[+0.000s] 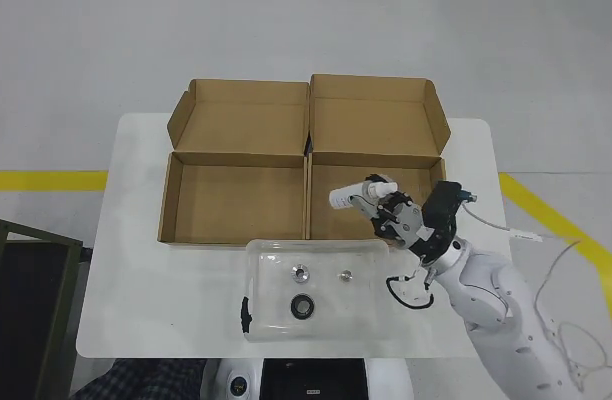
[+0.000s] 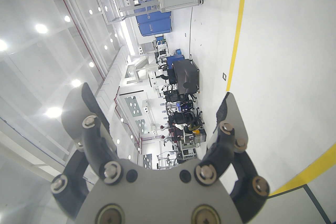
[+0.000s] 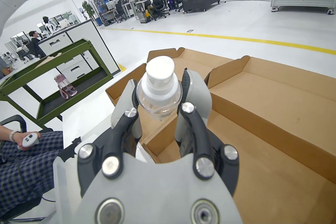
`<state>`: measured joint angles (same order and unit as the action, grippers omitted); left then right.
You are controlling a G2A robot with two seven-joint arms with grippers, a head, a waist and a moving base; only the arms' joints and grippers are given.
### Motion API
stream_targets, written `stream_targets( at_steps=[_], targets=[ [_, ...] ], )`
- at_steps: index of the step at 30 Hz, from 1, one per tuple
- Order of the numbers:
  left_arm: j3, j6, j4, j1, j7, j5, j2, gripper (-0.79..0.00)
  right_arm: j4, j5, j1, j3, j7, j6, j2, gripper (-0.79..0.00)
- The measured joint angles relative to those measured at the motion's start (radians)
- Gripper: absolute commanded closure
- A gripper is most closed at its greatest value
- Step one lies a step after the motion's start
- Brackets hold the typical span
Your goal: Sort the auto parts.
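My right gripper (image 1: 384,207) (image 3: 159,89) is shut on a white plastic part with a clear collar (image 3: 159,84) (image 1: 358,193), held above the left half of the right cardboard box (image 1: 426,185) (image 3: 275,109). A clear plastic tray (image 1: 266,262) sits at the table's front and holds a black bearing ring (image 1: 303,306), a small silver nut (image 1: 300,271) and a smaller silver piece (image 1: 344,273). The left cardboard box (image 1: 236,205) stands beside the right one with nothing in it. My left gripper (image 2: 157,104) is open, raised and aimed away from the table at the hall.
Both boxes have their lids folded back toward the far side of the white table (image 1: 136,260). A green metal cart (image 3: 52,78) stands off the table. A seated person's hand holding a small controller (image 3: 27,139) appears near the tray side.
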<state>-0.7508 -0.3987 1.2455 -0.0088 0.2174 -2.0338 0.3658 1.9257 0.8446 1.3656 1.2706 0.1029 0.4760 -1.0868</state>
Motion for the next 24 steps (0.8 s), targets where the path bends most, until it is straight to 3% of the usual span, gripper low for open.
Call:
stream_targets(
  at_steps=[24],
  targets=[
    [0.000,0.000,0.000,0.000,0.000,0.000,0.000,-0.785,-0.299,0.256,-0.296,-0.237,0.093,-0.198,-0.066,0.000]
  ],
)
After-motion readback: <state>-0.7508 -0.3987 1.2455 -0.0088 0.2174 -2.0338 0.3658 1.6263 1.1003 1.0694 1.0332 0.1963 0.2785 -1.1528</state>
